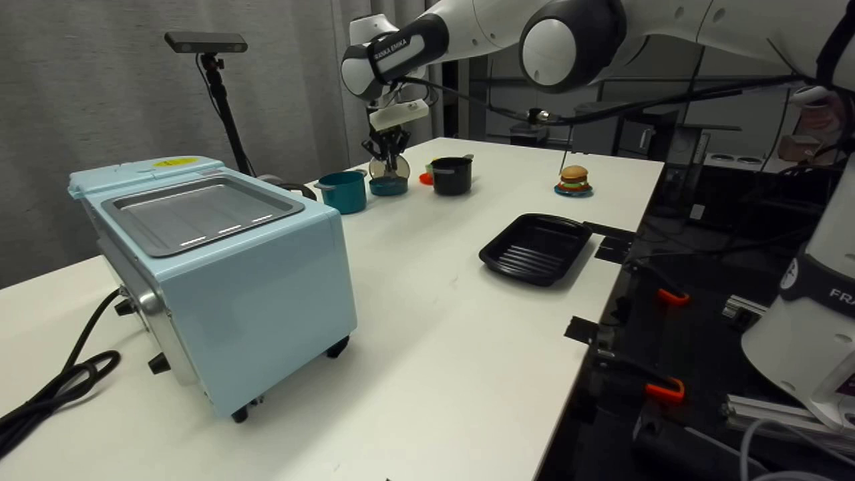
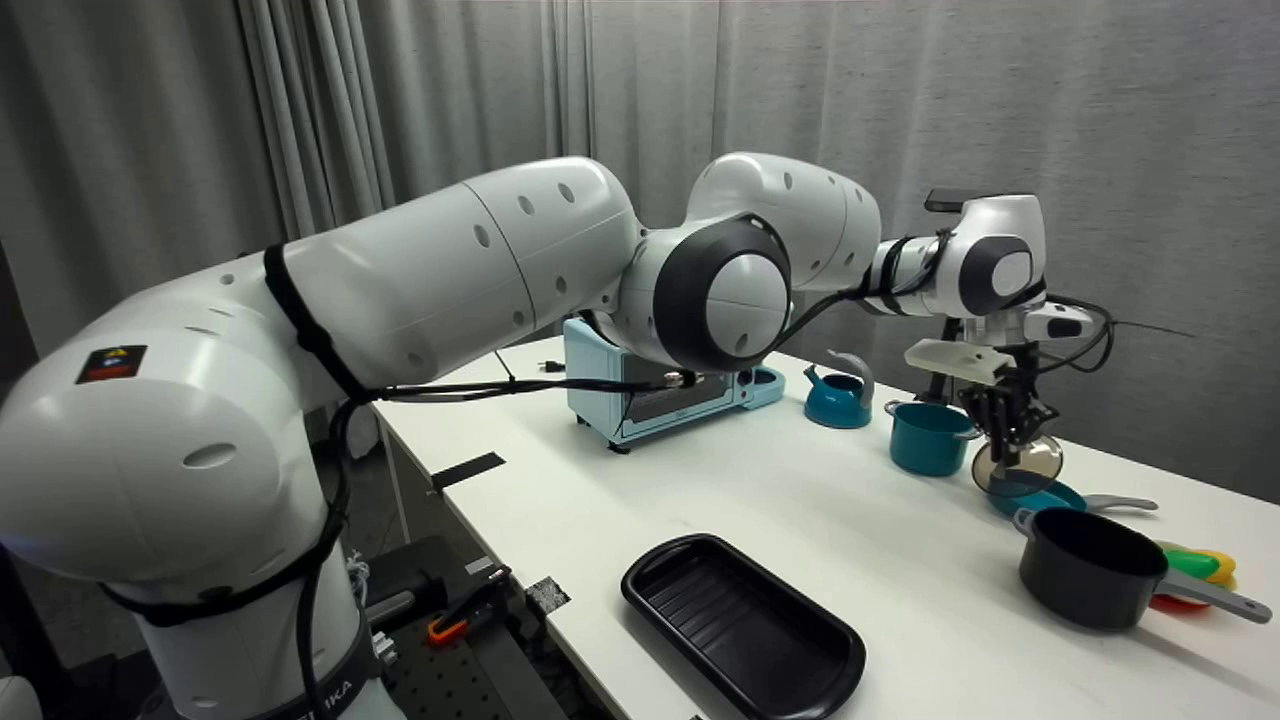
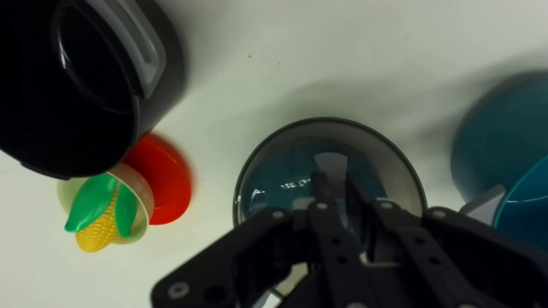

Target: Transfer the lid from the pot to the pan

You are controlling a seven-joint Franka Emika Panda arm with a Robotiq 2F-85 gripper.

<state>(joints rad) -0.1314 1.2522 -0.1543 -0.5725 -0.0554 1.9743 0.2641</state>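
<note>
The lid (image 1: 377, 170) is a round see-through disc with a dark rim and grey handle. It also shows in an exterior view (image 2: 1040, 460) and in the wrist view (image 3: 274, 171). My gripper (image 3: 336, 188) is shut on the lid's handle and holds the lid steeply tilted over the pan. The pan (image 2: 1055, 497) is shallow, teal, with a grey handle; it also shows in an exterior view (image 1: 389, 188). I cannot tell whether lid and pan touch. The teal pot (image 2: 928, 440) stands uncovered beside the pan; it also shows in the wrist view (image 3: 492, 141).
A black pot (image 2: 1090, 575) stands close to the pan. Behind it are a red dish (image 3: 171, 184) and a cup with toy corn (image 3: 100, 218). A teal kettle (image 2: 838, 400), blue oven (image 1: 260, 300), black tray (image 1: 534, 250) and toy burger (image 1: 574, 179) are on the table.
</note>
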